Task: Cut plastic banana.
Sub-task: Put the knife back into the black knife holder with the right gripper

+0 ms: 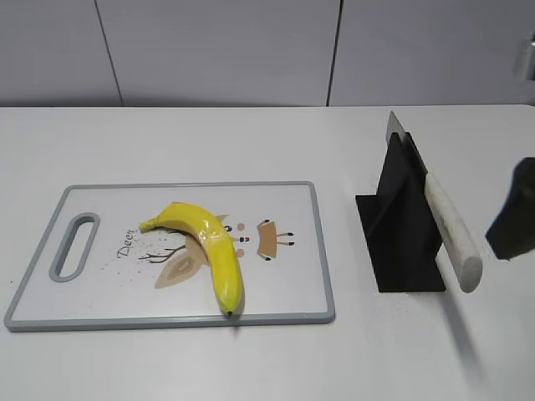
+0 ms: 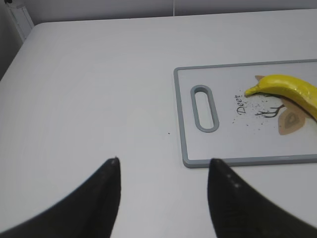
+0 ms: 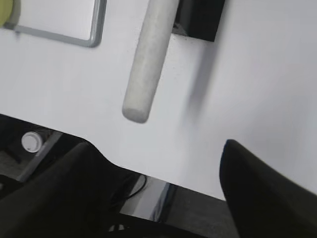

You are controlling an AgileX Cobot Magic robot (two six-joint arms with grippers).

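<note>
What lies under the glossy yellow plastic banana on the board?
The yellow plastic banana rests on a white, grey-rimmed cutting board, covering part of its printed brown deer drawing. The print directly beneath it cannot be seen.

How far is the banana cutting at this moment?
Only the setup looks done: the plastic banana lies whole on the cutting board. Nothing is in hand: the knife sits in its black holder, and the right gripper is open near its handle. Grasping and cutting remain.
</note>
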